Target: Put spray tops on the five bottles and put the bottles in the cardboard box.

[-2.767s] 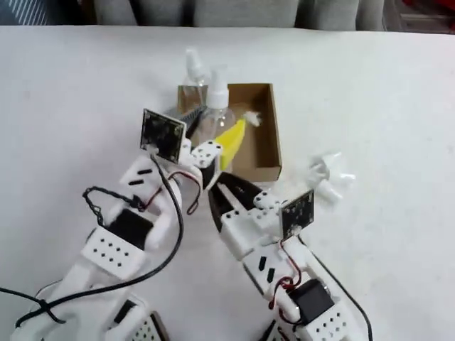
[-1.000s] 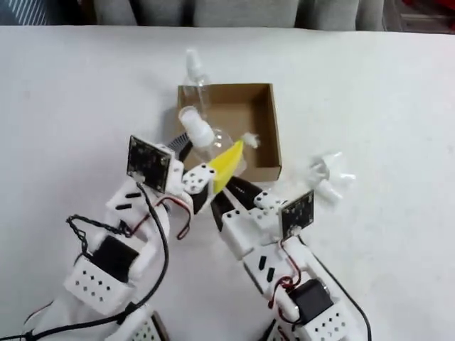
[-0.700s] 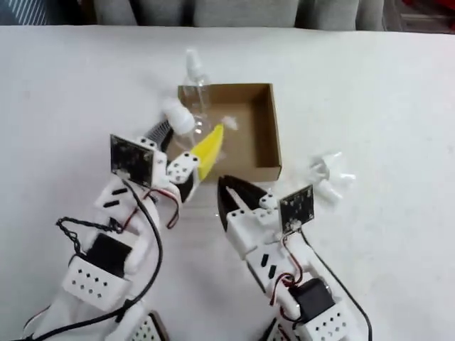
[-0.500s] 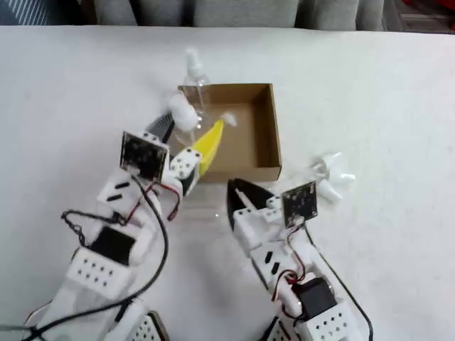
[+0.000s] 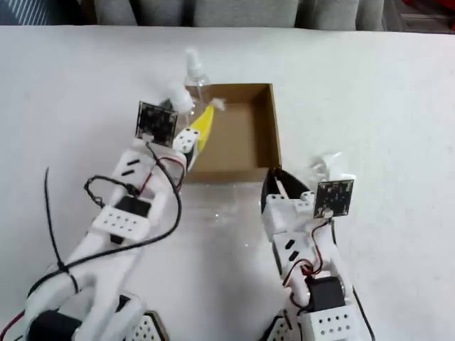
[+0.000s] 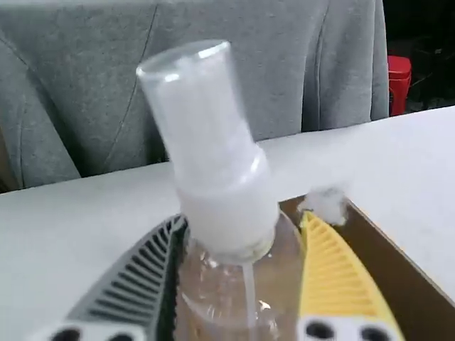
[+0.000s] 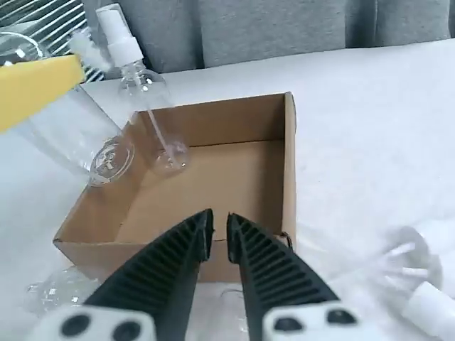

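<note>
A white table is lying under both arms, with folds of grey cloth hanging behind its far edge. Near the middle is sitting the cardboard box, open-topped, square and plain brown with thin walls. The left gripper is clamping a clear bottle over the box's left wall, one ribbed grey finger and one ribbed yellow finger pressing on its rounded shoulders. A frosted white spray top, cylindrical, is sitting tilted on the neck; whether it is seated fully is hard to make out, and the bottle's lower body is cut off. The right gripper is hovering at the box's near wall, its black ribbed fingers drawn almost together with nothing between them. A second capped bottle is leaning at the far left corner, its thin tube showing through the clear plastic. Loose spray tops are lying just right of the box, blurred together, and an uncapped bottle is lying in front of it, nearly invisible against the table.
</note>
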